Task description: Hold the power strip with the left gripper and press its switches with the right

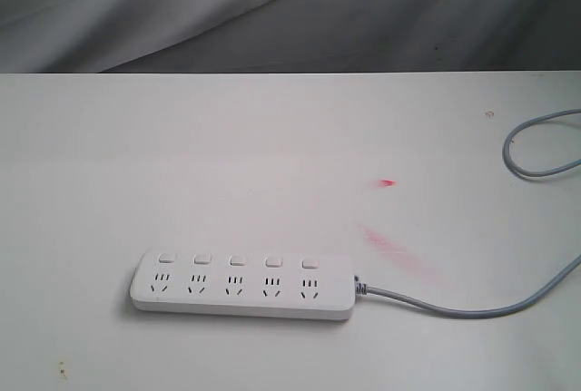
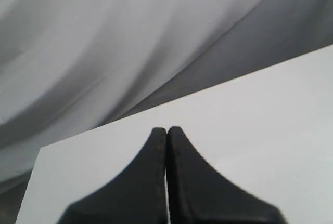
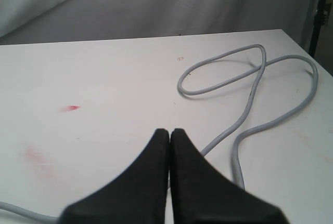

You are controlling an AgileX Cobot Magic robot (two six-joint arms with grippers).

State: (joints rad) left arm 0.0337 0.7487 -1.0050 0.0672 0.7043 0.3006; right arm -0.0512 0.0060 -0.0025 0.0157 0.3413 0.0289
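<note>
Power strip [image 1: 243, 286] lies flat on the white table [image 1: 272, 137] toward six o'clock in the exterior view, its length running nine to three; five switches [image 1: 237, 260] line its twelve o'clock edge; the grey cord [image 1: 472, 310] leaves the three o'clock end and loops near two o'clock; left pincer [image 2: 167, 130] is pressed together on nothing, over bare table; right pincer [image 3: 169, 131] is likewise together and empty, near the cord's loops.
</note>
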